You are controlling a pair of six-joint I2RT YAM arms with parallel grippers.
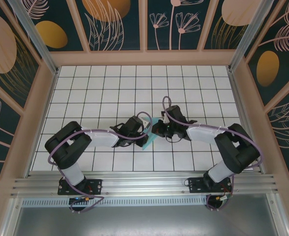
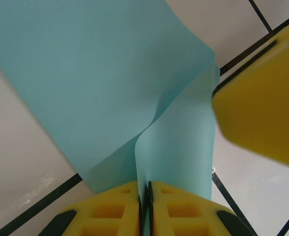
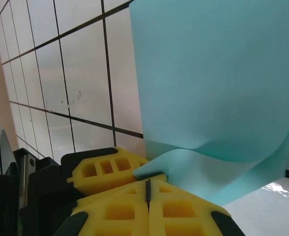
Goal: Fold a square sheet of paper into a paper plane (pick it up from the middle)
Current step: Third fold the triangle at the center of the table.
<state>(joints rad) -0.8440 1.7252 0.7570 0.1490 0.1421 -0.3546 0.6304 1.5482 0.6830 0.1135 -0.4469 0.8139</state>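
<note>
The square sheet of paper (image 1: pixel 148 141) is light turquoise and hangs just above the tiled floor between both grippers at the table's middle. In the left wrist view my left gripper (image 2: pixel 147 186) is slightly open around the paper's (image 2: pixel 110 83) lower edge, and the sheet curls upward from the yellow fingers (image 2: pixel 110 211). In the right wrist view my right gripper (image 3: pixel 148 181) is shut, with no turquoise showing in its seam. A corner of the paper (image 3: pixel 218 88) rests between my left gripper's fingers. The left gripper (image 1: pixel 145 132) and the right gripper (image 1: pixel 157 130) nearly touch.
White tiled floor (image 1: pixel 105 88) with black grid lines stretches out around the arms. Patterned walls (image 1: pixel 144 24) close off the back and sides. An aluminium rail (image 1: pixel 144 184) runs along the near edge, where both arm bases stand.
</note>
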